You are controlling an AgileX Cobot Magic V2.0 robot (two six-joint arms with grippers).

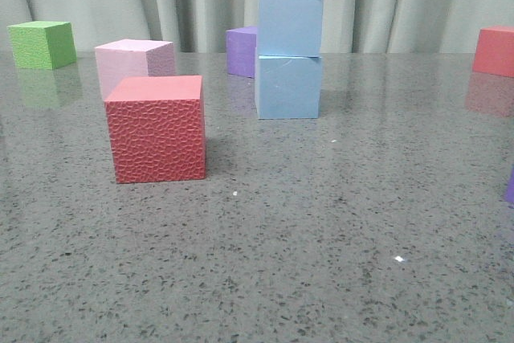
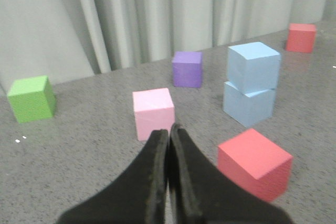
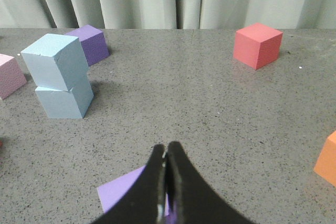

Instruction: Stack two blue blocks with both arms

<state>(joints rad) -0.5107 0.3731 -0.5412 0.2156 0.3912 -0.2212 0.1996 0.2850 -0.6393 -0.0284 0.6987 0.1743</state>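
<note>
A: Status? We read the stack as done. The upper blue block (image 1: 291, 20) sits on the lower blue block (image 1: 288, 87), mid-desk, toward the far side, right of the red textured cube (image 1: 157, 128).

B: Agreed. Neither pincer touches it. The left pincer (image 2: 169, 135) has its fingers pressed together, holding nothing, and it is well back from the stack. The right pincer (image 3: 165, 153) is the same: closed, empty, hanging over a flat purple patch (image 3: 123, 191) we can't identify, maybe a cube top.

A: Anything left? We'd say nothing but the arms parking, as a judgement.

B: Fine. How do the blocks look?

A: Pale sky blue, matte, smooth faces, sharp edges. The top one is twisted a little against the bottom one; that's clear in both wrist views, less so from the front. It's sitting flat and doesn't look tilted.

B: Neighbours?

A: The purple cube (image 1: 241, 51) is just behind the stack on the left, the pink cube (image 1: 133, 63) behind the red one. The grey speckled desk (image 1: 321, 263) carries them all.
</note>
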